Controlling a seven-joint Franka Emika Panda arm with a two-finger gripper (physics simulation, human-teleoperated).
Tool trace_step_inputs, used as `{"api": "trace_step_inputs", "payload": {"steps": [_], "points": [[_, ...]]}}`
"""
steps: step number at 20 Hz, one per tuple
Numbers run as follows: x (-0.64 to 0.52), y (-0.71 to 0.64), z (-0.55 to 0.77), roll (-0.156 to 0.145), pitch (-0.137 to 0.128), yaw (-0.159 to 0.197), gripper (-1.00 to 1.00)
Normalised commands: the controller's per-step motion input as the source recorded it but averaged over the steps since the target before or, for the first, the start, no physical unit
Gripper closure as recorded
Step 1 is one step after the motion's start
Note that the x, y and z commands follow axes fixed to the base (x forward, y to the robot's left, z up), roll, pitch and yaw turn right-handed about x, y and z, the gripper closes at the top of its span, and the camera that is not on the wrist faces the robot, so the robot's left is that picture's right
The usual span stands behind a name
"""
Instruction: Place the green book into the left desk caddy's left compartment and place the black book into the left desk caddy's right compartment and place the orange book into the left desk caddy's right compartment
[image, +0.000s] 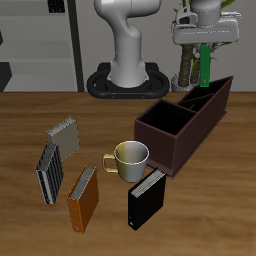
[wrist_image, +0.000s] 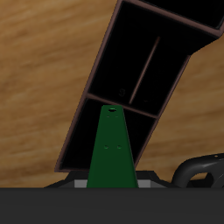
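Black book (image: 146, 199) waits up front while my gripper (image: 205, 45), clamped on the green book (image: 203, 64), hangs it upright over the left desk caddy (image: 180, 125), above its left compartment (image: 212, 95).

You have open air under the gripper (image: 203, 47) and its green book (image: 203, 64); the left desk caddy (image: 163, 140) lies below, only its slanted walls and divider (wrist_image: 150, 68) narrowing the slots.

The exterior view looks down across the table (image: 30, 120) from some way off; the wrist view hangs close above, seemingly straight down, sharing the left desk caddy (image: 165, 135).
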Motion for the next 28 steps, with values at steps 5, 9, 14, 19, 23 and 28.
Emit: {"api": "trace_step_inputs", "payload": {"steps": [5,9,14,19,23,28], "points": [[-0.03,0.07,-0.08,0.018,0.004,0.007,1.0],[0.0,0.0,0.0,0.0,0.0,0.0,1.0],[0.0,0.1,-0.2,0.026,0.064,0.008,1.0],[0.02,0.01,-0.09,0.012,0.037,0.005,1.0],[0.04,0.03,-0.09,0.017,0.035,0.002,1.0],[0.05,0.04,-0.13,0.021,0.055,0.005,1.0]]}}
